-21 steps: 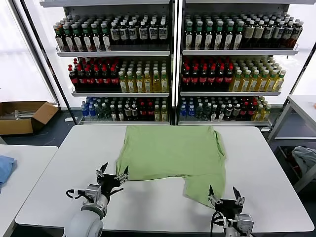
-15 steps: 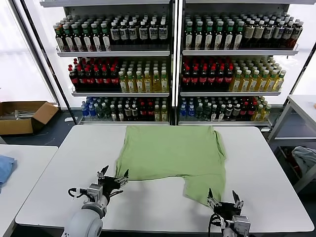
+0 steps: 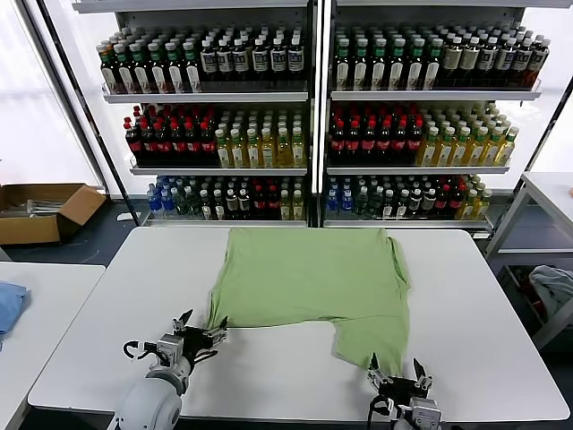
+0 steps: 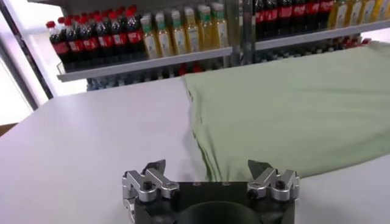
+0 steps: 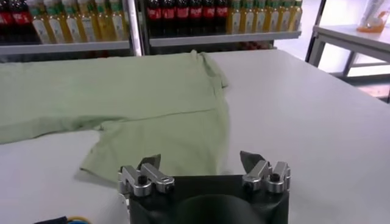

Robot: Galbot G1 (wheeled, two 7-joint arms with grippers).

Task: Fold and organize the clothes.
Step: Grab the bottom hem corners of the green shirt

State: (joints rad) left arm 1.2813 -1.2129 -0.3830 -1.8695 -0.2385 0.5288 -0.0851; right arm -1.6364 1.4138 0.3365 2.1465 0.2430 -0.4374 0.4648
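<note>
- The light green polo shirt (image 3: 313, 287) lies spread flat on the white table (image 3: 125, 296), covering its middle and far part, with the far edge near the table's back edge.
- One part of the shirt hangs down toward the near edge on the right side, forming a flap (image 3: 372, 340) that reaches closer to the robot than the rest of the cloth.
- The shirt's right side shows some bunched folds (image 3: 398, 260) near the far right corner; the rest of the cloth lies fairly smooth.
- The left tool (image 3: 201, 333) sits low over the table at the shirt's near left corner, its fingers spread wide and holding nothing; in the left wrist view (image 4: 210, 176) the shirt's near edge lies just ahead of the fingertips, and whether one of them touches the cloth I cannot tell.
- The right tool (image 3: 395, 374) hangs at the near edge of the table, just before the tip of the hanging flap, fingers likewise spread apart and empty; the right wrist view (image 5: 202, 165) shows the flap's edge close in front of the fingers.
- Behind the table stand shelves (image 3: 313, 94) filled with rows of bottles.
- A cardboard box (image 3: 40, 210) sits on the floor at the far left.
- A second table (image 3: 36, 313) stands to the left, with a bit of blue cloth (image 3: 7, 305) on it.
</note>
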